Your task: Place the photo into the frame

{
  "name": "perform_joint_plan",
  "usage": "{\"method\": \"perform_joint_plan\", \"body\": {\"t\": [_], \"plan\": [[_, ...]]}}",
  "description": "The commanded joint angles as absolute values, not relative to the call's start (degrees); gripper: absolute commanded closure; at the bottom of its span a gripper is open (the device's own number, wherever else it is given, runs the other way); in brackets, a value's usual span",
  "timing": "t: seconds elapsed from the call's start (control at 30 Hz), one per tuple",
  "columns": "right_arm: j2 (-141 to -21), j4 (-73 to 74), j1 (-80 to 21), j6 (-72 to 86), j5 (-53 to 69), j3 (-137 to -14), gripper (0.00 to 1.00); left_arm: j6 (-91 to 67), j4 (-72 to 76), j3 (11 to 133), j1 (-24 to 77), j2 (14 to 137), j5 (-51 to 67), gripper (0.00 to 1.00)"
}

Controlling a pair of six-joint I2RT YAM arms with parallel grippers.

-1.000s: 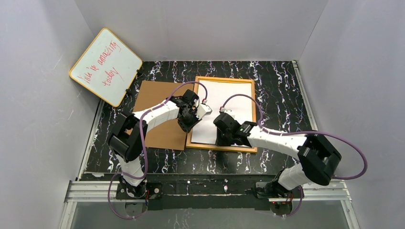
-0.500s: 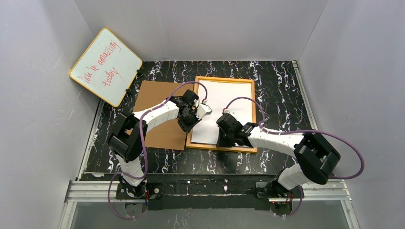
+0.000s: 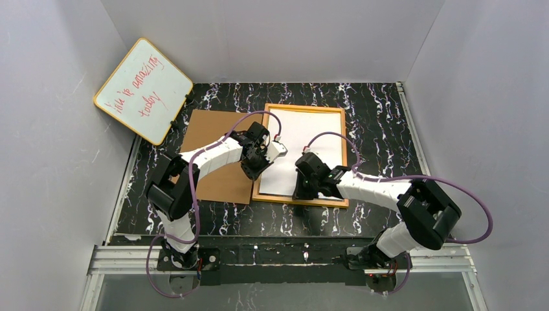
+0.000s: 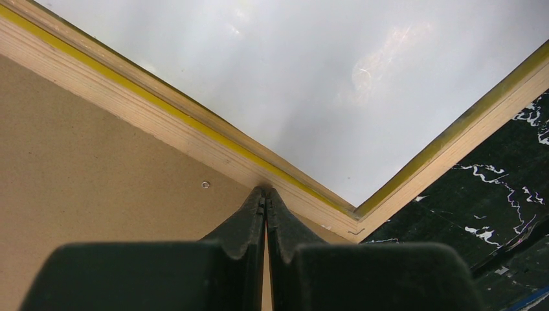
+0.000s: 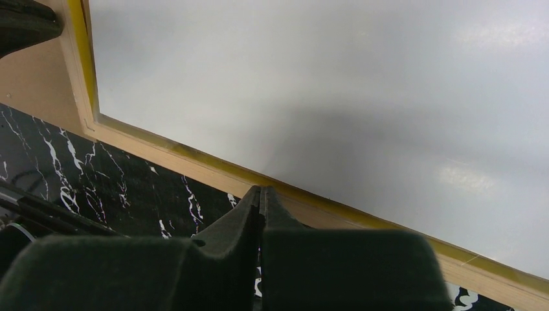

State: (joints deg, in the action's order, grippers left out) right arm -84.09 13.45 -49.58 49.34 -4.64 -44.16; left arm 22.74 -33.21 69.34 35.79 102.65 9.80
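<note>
Photo (image 3: 304,146) white side up inside frame (image 3: 304,106), flat on table (image 3: 379,120), centre toward far edge. Left claw (image 4: 265,197) closed, empty, tips at frame's left rail. Right claw (image 5: 260,194) closed, empty, tips at near rail.

The frame (image 3: 304,106) is laid flat, back up, on the far middle of the black marbled desk (image 3: 375,116); a yellow edge lines its orange-brown wooden rim. The photo (image 3: 304,126) is set inside it, face down, with only its plain white back seen.
</note>
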Motion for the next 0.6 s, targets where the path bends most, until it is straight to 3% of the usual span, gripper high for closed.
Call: {"method": "perform_joint_plan", "body": {"t": [0.0,0.57], "plan": [[-87.25,13.01,-46.85,47.66,-11.23,-41.53,0.90,23.71,-38.25,65.00,36.56,106.28,9.59,1.00],[-91.75,11.06,-41.99,47.83,-7.53,-39.24,0.98,24.94,-37.96,64.35,36.65,106.64,8.93,1.00]]}}
